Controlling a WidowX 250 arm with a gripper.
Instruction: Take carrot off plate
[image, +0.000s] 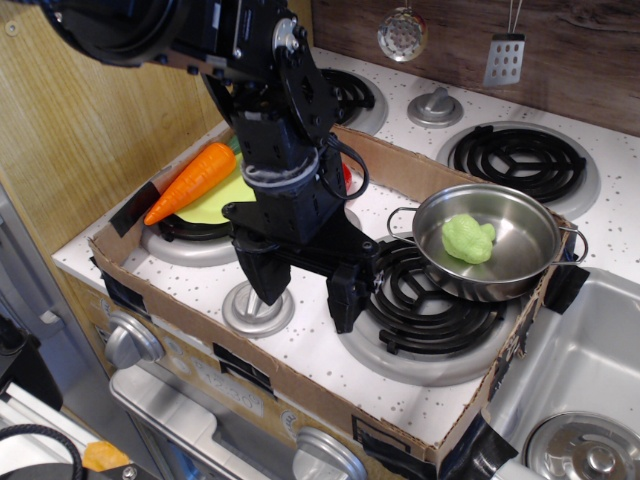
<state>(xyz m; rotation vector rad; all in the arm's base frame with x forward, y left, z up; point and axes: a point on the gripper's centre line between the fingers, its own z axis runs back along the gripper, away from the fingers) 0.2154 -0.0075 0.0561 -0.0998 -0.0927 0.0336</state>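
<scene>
Hovering over the toy stove, the gripper (303, 282) is hanging with its two black fingers (262, 275) spread wide and pointing down, holding nothing. Its fingertips are standing above the speckled white stovetop (310, 345), one over a round grey knob (257, 310) and the other at the edge of the front right burner (425, 310).

Behind and to the left of the gripper, the carrot (192, 182) is lying on the plate (218, 203), tilted, with its pointed end sticking out past the plate's left rim. The plate is sitting on the front left burner (190, 240).

To the right, a steel pan (490, 243) is resting on the front right burner, holding a light green lump (468, 239). A cardboard frame (300, 385) is running around this part of the stovetop.
</scene>
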